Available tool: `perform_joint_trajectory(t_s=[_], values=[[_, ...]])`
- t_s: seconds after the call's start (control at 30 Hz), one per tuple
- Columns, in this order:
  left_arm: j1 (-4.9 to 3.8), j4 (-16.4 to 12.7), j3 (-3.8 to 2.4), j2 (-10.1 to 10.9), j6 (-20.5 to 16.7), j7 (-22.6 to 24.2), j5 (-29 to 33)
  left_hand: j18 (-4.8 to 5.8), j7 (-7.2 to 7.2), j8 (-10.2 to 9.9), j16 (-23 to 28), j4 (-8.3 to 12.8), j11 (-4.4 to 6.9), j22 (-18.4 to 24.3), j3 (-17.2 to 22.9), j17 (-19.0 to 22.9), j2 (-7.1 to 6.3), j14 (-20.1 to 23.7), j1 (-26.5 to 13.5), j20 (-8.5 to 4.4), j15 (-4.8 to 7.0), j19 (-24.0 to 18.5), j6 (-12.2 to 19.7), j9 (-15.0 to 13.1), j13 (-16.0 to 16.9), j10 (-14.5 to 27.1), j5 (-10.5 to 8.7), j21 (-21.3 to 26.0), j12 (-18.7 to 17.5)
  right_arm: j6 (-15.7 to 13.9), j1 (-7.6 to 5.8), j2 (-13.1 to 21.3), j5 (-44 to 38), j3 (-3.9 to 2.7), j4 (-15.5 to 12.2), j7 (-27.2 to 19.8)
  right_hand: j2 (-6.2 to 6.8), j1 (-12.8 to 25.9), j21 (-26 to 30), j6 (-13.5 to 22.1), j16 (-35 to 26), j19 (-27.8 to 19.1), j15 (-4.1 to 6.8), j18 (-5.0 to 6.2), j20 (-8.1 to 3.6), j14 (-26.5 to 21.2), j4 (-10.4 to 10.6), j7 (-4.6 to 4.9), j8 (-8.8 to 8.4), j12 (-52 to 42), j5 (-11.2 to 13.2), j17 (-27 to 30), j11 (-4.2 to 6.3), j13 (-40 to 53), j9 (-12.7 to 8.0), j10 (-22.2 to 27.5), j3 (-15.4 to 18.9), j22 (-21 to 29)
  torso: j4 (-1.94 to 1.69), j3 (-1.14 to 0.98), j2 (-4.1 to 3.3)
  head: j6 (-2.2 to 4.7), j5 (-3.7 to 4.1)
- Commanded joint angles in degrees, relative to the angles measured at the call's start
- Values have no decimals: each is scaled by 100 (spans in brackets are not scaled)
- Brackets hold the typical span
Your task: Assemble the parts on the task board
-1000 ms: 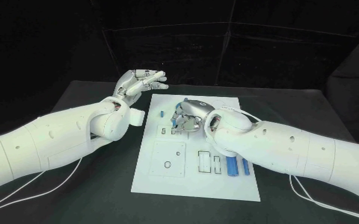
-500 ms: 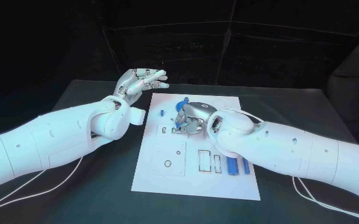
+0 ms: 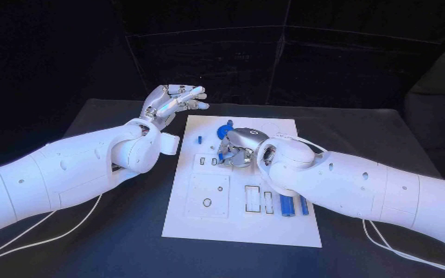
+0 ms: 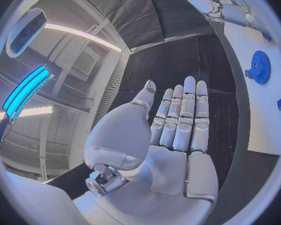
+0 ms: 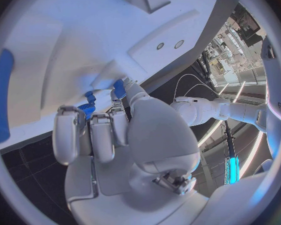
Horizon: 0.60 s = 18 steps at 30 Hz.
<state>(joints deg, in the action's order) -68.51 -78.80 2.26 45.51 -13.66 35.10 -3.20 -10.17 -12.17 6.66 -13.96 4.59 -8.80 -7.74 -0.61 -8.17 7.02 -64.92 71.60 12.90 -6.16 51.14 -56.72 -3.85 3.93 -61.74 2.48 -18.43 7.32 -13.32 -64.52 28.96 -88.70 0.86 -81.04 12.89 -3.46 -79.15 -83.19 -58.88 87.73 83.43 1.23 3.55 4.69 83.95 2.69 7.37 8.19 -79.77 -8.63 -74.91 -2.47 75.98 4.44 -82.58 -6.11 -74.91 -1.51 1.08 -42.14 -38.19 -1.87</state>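
Note:
The white task board [image 3: 209, 226] lies in the middle of the black table. My right hand [image 3: 237, 145] hangs low over its far half with fingers curled, and pinches a small blue part [image 3: 222, 156] at its fingertips; the right wrist view shows that blue part [image 5: 120, 89] against the thumb tip. A blue gear [image 3: 226, 127] sits just beyond this hand. A short blue peg [image 3: 199, 140] stands to its left. My left hand [image 3: 172, 102] is raised off the board's far left corner, fingers side by side, holding nothing [image 4: 178, 120].
Two blue bars [image 3: 289, 206] lie side by side near the board's right edge, and the slots next to them are empty. Round holes mark the board's near left. Black table surrounds the board.
My right hand has drawn slightly toward me along the board, uncovering the blue gear behind it. The left hand has barely moved.

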Motion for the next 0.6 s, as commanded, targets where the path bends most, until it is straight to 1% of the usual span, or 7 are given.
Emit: perform_joint_trajectory(t_s=[0.03,0.23,0.33,0.43,0.53,0.6], values=[[-7,-4,-3,-4,87,23,10,-31,-2,-32,31,43,-9,10,-1,-5,59,-23,-14,-9,-4,29,-53,1,5,-38,29,-21,-27,132,22,-6,-47,13,0,11,-5,10,11,-37,-21,-4,47,-48,-32,485,8,3,28,14,-22,-973,-6,405,3,16,-19,9,0,-1,-5,-9,-5],[-7,-3,-3,3,84,22,10,-31,-3,-35,34,45,-10,11,-1,-5,58,-21,-15,-9,-5,27,-52,2,4,-37,29,-19,-31,172,36,23,-52,17,-18,36,4,27,15,-39,-27,-8,45,-46,-31,483,14,4,26,18,-18,-962,-7,402,2,17,-17,17,-13,9,-2,-27,9],[-7,-5,-2,12,81,24,10,-31,-3,-35,34,45,-10,11,-1,-5,58,-21,-15,-9,-5,27,-52,2,4,-37,29,-19,-31,207,40,46,-53,19,-36,56,13,40,19,-36,-30,-10,44,-45,-30,482,18,6,23,26,-15,-956,-8,396,0,23,-15,23,-8,12,1,-35,19],[-7,-7,-2,18,81,26,10,-31,-3,-35,34,45,-10,11,-1,-5,58,-21,-15,-9,-5,27,-52,2,4,-37,29,-19,-31,248,44,71,-53,21,-63,69,22,51,21,-29,-31,-12,43,-45,-29,481,21,8,18,29,-13,-954,-10,394,-3,24,-14,25,-4,8,2,-42,18],[-7,-6,-2,22,83,27,10,-31,-3,-35,34,45,-10,11,-1,-5,58,-21,-15,-9,-5,27,-52,2,4,-37,29,-19,-31,267,59,109,-54,22,-117,79,23,52,21,-29,-31,-12,43,-45,-29,481,22,8,17,29,-13,-953,-10,394,-3,25,-14,25,-9,3,-3,-51,32],[-7,-5,-2,27,82,27,10,-31,-3,-35,34,45,-10,11,-1,-5,58,-21,-15,-9,-5,27,-52,2,4,-37,29,-19,-31,276,65,123,-54,22,-138,85,33,62,20,-23,-32,-10,42,-46,-28,481,24,10,12,27,-9,-954,-11,397,-6,22,-13,22,-4,4,-4,-54,29]])
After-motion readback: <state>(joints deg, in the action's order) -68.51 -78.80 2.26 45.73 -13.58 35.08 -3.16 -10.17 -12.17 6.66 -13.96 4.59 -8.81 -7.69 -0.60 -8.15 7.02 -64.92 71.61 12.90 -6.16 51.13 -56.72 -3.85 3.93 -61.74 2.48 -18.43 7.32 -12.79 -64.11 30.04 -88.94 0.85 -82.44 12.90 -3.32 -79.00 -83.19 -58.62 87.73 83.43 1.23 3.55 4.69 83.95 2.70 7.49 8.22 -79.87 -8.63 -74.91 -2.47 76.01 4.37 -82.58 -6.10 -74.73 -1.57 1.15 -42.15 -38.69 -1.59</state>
